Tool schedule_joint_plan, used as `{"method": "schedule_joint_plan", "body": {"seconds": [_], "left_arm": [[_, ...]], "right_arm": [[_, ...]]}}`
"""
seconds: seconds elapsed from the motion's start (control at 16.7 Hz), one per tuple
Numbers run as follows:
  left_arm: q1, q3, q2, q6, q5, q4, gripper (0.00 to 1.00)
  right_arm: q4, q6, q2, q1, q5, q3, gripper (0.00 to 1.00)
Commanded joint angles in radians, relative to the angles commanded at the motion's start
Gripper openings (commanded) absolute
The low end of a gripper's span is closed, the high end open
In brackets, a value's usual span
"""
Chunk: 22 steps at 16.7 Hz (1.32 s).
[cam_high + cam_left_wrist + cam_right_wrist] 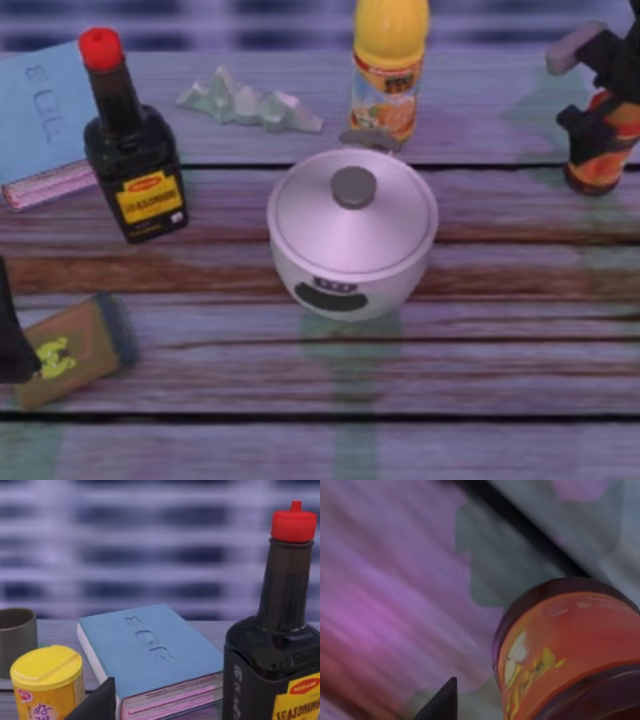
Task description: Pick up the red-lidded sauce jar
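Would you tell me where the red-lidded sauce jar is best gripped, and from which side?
Grip the red-lidded sauce jar across its round label band, coming from above at the table's right edge, where the right gripper is; it seems upright.

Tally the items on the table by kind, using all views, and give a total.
Bottles: 2, the dark seasoning bottle and the juice bottle
Jars and canisters: 2, the red-lidded sauce jar under the right gripper, the yellow-lidded canister
Pots: 1, the lidded white pot
Books: 1, the blue book
Cups: 1, grey cup
Other: 2, brown packet, crumpled foil
Total: 9
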Motion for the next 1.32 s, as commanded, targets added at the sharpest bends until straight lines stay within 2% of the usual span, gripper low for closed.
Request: {"method": "schedule_joint_plan", "body": {"seconds": [0.54, 1.14, 1.32], "left_arm": [[0.000, 0.000, 0.000, 0.000, 0.000, 0.000, 1.00], [0.000, 0.000, 0.000, 0.000, 0.000, 0.000, 1.00], [0.000, 0.000, 0.000, 0.000, 0.000, 0.000, 1.00]], "right_arm": [[0.000, 0.000, 0.000, 0.000, 0.000, 0.000, 0.02], [0.001, 0.002, -0.002, 0.000, 0.000, -0.002, 0.00], [0.028, 0.004, -0.060, 0.000, -0.001, -0.067, 0.00]]}}
